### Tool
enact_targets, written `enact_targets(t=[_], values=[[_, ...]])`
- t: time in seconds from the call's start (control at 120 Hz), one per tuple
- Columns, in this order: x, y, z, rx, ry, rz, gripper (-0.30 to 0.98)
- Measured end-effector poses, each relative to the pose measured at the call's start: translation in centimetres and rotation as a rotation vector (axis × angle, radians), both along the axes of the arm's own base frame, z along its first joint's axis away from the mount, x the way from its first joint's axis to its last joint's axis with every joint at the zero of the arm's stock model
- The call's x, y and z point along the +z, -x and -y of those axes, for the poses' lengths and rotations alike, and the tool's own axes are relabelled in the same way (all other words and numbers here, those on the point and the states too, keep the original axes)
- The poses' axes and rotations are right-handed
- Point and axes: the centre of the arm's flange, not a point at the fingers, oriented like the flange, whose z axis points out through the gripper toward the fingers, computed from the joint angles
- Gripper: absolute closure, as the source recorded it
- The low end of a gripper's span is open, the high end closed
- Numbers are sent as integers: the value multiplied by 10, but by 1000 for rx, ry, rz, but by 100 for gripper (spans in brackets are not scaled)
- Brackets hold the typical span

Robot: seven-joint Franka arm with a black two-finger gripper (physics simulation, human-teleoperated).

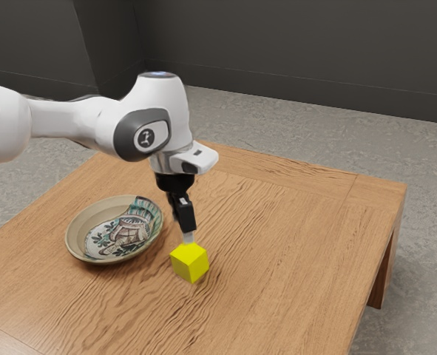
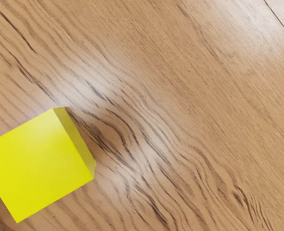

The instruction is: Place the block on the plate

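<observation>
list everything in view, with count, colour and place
block: 1, yellow, right below the gripper and off the plate, on the exterior view's right of it; whether it touches the wood is unclear
plate: 1, beige with a teal, brown and dark pattern, on the table
table: 1, brown wood, under the plate
floor: 1, mottled grey, around the table
walls: dark grey, behind the table; count unclear
arm: 1, white with grey and black parts, coming in from the exterior view's left
gripper: 1, mostly black, at the arm's end, over the block
</observation>
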Motion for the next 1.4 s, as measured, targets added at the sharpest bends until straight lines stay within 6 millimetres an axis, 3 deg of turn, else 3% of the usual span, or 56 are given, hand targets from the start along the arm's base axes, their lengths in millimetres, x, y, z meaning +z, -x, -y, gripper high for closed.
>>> enact_targets(t=[0.408, 0.942, 1.267, 1.4], values=[[-78, -10, -8, 327, -14, -45, 0], [-117, -37, -42, 563, -47, -29, 0], [-147, -41, -44, 618, -55, -46, 0], [-149, -42, -44, 623, -55, -44, 9]])
